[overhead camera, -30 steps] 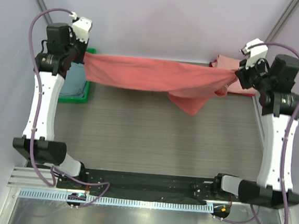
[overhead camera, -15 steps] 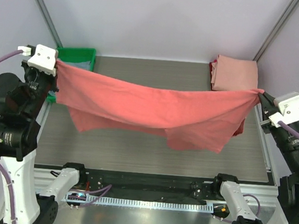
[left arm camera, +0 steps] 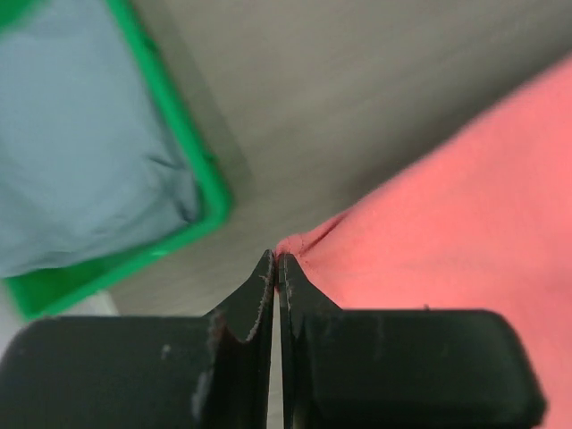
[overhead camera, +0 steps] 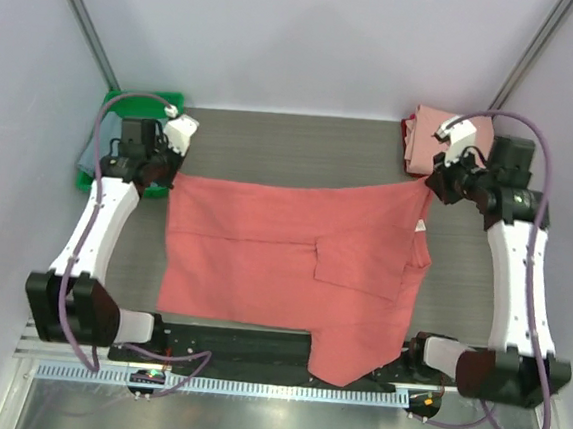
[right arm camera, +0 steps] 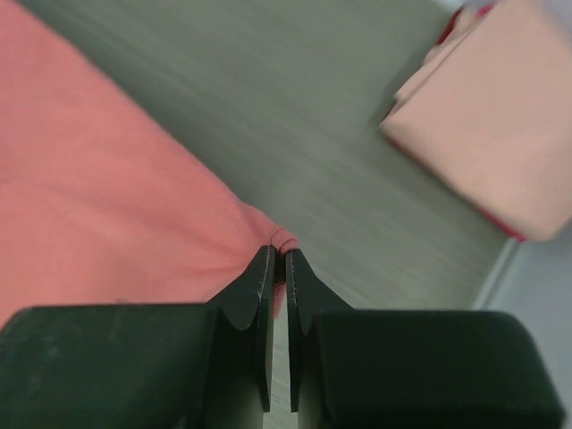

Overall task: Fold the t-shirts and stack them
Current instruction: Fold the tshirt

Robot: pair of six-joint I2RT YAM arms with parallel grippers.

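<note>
The coral-red t-shirt (overhead camera: 264,243) lay spread on the surface (overhead camera: 293,145), its 2 far corners clamped by the left pincer (left arm camera: 275,259) and the right pincer (right arm camera: 278,252), a flap overhanging the near edge.

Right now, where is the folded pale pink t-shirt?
In the top view, the folded pale pink t-shirt lies on the table's far right corner, beyond the right gripper.

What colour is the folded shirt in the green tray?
Grey-blue. The folded shirt shows best in the left wrist view.
</note>
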